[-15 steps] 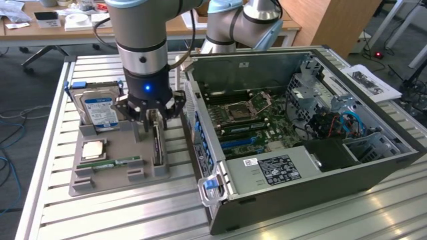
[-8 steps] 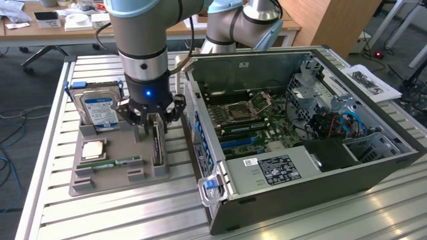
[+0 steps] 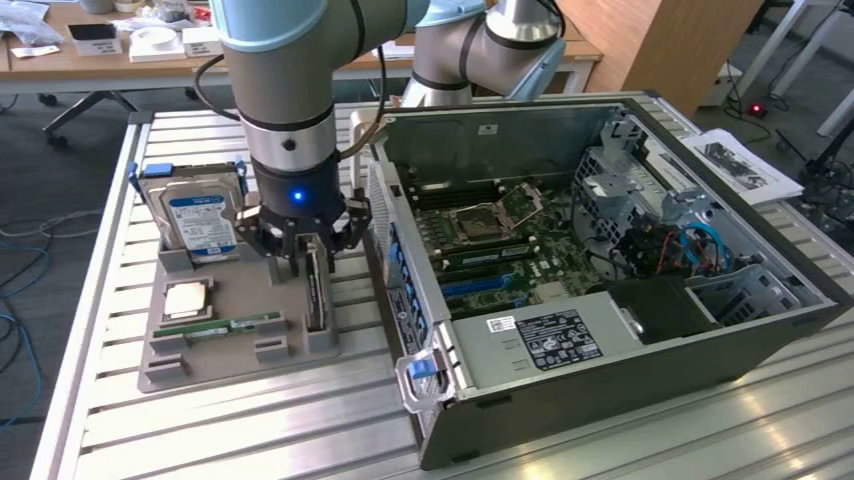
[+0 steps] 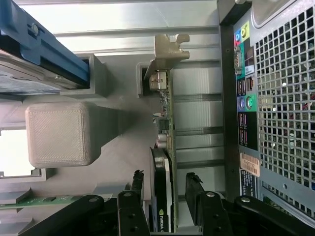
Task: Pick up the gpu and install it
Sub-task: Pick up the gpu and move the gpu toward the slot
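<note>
grey printed holder (image 3: 200,365) carries the gpu (image 4: 165,147) upright on its edge in a slot, with the silver bracket (image 4: 170,49) at the end away from my fingers. the computer case (image 3: 614,300) wall stands just beside the holder; the hard drive (image 3: 200,215) leaves more room on the other side. my gripper (image 4: 165,189) straddles the card with jaws wide. the pads (image 4: 193,184) appear just clear of it, gripping nothing.

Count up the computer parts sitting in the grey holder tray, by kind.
Silver hard drive with blue-white label: 1
Silver square processor chip: 1
Narrow green memory stick: 1
Green gpu card standing on edge: 1
Total: 4
</note>
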You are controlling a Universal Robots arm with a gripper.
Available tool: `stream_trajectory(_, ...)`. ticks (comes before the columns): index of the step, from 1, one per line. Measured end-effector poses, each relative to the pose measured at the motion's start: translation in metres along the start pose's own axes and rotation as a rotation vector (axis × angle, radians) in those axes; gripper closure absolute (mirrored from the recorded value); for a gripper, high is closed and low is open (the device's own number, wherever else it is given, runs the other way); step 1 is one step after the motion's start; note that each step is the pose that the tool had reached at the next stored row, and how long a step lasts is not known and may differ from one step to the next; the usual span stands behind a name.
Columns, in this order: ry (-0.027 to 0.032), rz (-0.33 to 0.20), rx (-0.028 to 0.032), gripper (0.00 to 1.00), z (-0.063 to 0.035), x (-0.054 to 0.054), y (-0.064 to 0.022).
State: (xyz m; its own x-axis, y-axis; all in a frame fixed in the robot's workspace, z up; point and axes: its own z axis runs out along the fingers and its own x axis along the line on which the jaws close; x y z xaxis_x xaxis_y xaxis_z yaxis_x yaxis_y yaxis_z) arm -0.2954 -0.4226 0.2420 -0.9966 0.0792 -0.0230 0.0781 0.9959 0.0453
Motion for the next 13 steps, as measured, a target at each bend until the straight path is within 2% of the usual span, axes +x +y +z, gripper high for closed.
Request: stream_trajectory(13,-0.0001,0.0,-0.0001,0.53,0.0001,-0.0003,-0.006)
